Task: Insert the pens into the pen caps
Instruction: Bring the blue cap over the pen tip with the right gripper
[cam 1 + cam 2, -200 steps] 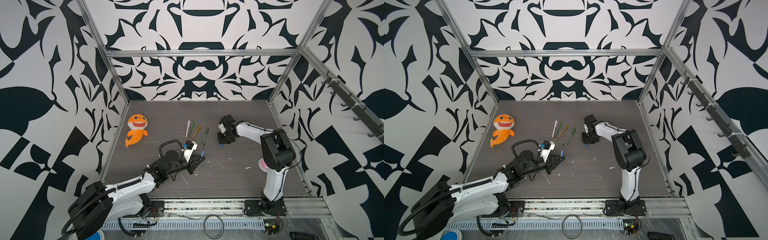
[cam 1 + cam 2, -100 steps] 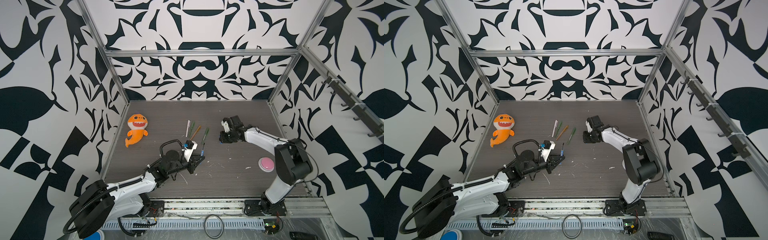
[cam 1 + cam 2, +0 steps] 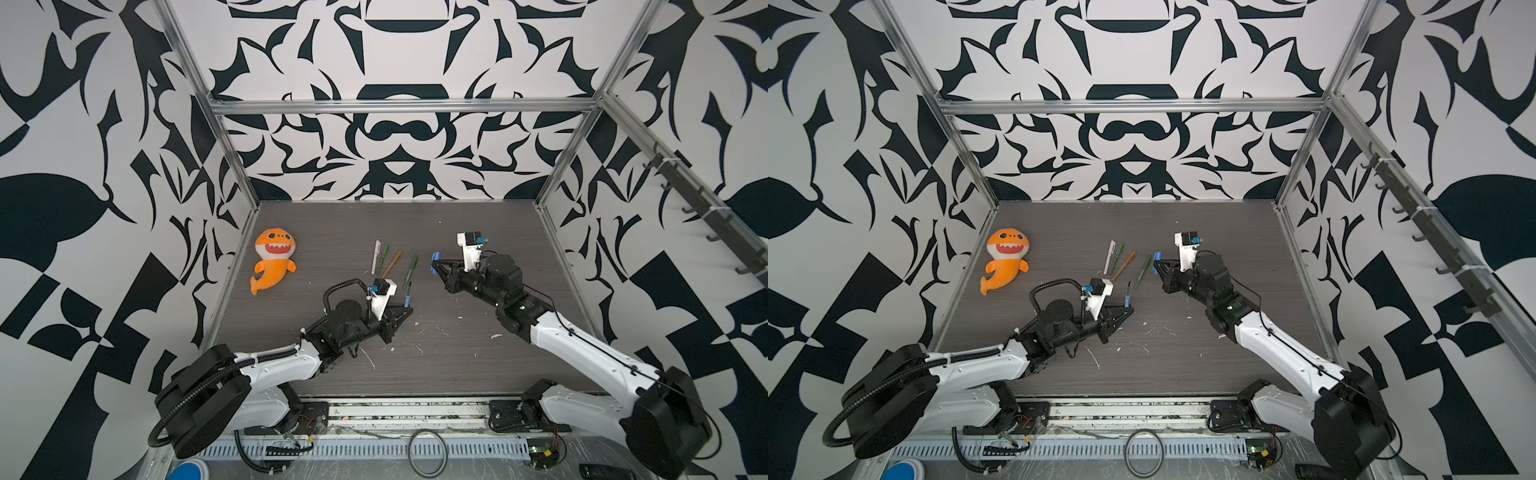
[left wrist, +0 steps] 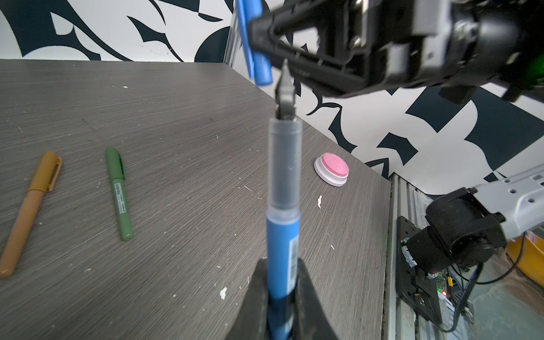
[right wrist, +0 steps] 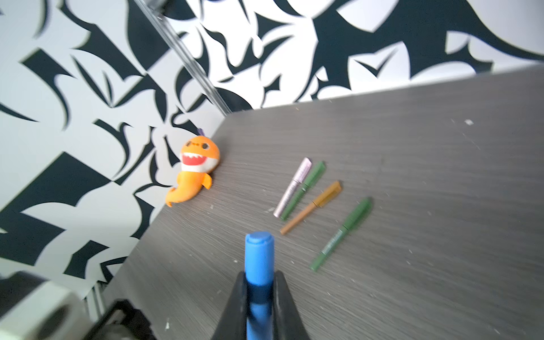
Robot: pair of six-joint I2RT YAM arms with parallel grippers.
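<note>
My left gripper (image 3: pixel 405 309) (image 4: pixel 281 265) is shut on the blue pen (image 3: pixel 408 295) (image 4: pixel 282 235), low on its barrel. The pen stands uncapped with its dark tip pointing away from the jaws. My right gripper (image 3: pixel 436 264) (image 5: pixel 259 276) is shut on the blue pen cap (image 3: pixel 434 262) (image 5: pixel 259 253), held above the table. In the left wrist view the cap (image 4: pixel 260 64) hangs just beyond the pen's tip, and the two are apart. Capped pens lie on the table in both top views: white-pink (image 3: pixel 376 257), green (image 3: pixel 384 257), orange-brown (image 3: pixel 392 264), green (image 3: pixel 411 272).
An orange shark toy (image 3: pixel 272 262) (image 3: pixel 1005 259) lies at the table's left, near the wall. A pink round button (image 4: pixel 332 169) sits near the right edge, hidden under the right arm in both top views. White scuffs dot the table's middle.
The right arm has swung its elbow out to the front right, and its gripper has lifted off the table with the blue cap. The left gripper has barely moved.
</note>
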